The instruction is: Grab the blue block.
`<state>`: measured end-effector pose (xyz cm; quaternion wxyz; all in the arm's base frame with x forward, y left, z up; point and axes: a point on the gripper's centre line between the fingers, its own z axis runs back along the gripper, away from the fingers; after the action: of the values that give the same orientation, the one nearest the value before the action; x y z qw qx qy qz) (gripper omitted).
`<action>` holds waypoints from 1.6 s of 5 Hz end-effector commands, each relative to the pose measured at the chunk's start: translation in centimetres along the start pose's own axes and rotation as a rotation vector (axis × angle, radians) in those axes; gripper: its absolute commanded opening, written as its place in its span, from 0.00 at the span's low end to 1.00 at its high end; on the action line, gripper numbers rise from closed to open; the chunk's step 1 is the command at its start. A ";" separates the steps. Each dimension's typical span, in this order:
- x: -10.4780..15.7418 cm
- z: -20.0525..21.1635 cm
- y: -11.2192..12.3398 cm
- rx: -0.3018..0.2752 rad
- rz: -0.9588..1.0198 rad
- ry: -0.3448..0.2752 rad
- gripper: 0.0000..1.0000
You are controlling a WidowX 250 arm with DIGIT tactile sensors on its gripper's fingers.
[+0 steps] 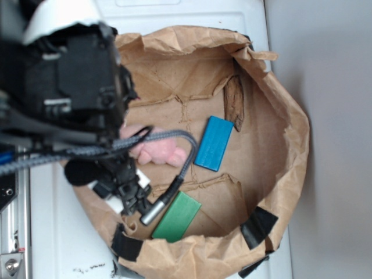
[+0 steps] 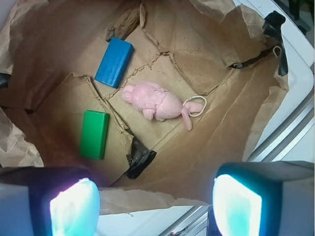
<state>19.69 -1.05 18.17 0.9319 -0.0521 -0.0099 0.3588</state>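
I am at the approach step: my gripper (image 2: 156,204) hangs released and empty at the wrist view's bottom edge, so next I must travel toward the blue block (image 2: 114,62), upper left, beside the pink toy (image 2: 156,101), and straddle it.

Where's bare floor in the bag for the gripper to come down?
Free: bag floor left of the blue block, and right of the pink plush toy. Crowded: the middle, where the green block, toy and blue block cluster.
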 end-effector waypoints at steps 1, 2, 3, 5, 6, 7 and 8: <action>3.1 -0.8 -1.9 -0.115 0.084 -0.099 1.00; 3.9 -2.4 -2.7 -0.137 0.099 -0.146 1.00; 5.3 -5.4 -3.2 -0.097 0.105 -0.158 1.00; 7.4 -7.5 -5.6 -0.073 0.122 -0.188 1.00; 7.5 -7.6 -6.4 -0.061 0.115 -0.172 1.00; 8.4 -7.5 -6.4 -0.037 0.143 -0.144 1.00; 8.4 -7.5 -6.4 -0.037 0.143 -0.144 1.00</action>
<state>30.04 -1.43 9.72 0.9049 -0.0306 -0.0584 0.4204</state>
